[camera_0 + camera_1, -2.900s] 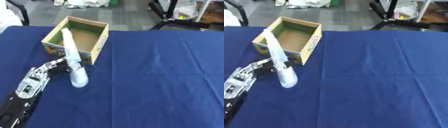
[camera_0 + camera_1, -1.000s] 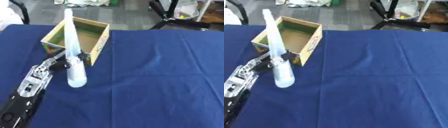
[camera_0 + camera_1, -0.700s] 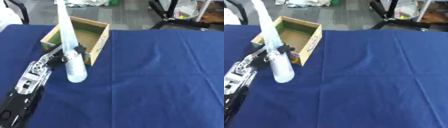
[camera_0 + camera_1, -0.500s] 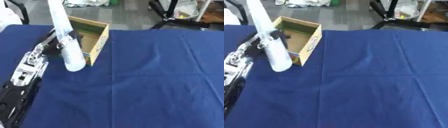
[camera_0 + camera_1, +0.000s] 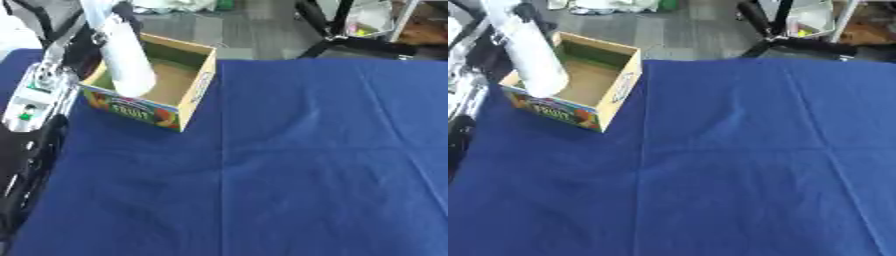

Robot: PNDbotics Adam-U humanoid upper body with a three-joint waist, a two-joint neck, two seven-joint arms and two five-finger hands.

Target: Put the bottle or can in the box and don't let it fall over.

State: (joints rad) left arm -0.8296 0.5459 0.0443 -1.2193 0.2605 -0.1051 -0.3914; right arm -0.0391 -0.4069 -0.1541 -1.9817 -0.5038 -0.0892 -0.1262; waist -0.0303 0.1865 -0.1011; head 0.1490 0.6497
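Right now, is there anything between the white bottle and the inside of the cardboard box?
Nothing visible is in the way. The left hand holds the white bottle above the cardboard box, base downward over the near-left wall. The box floor in view is bare.

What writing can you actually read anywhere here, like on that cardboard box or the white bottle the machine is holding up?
"FRUIT": printed on the front side of the cardboard box, between blurred pictures in red, orange and green.
White bottle, held in the left hand over the box: no writing shows.
Blue cloth: no writing.
Things on the floor beyond the table: too blurred to read.
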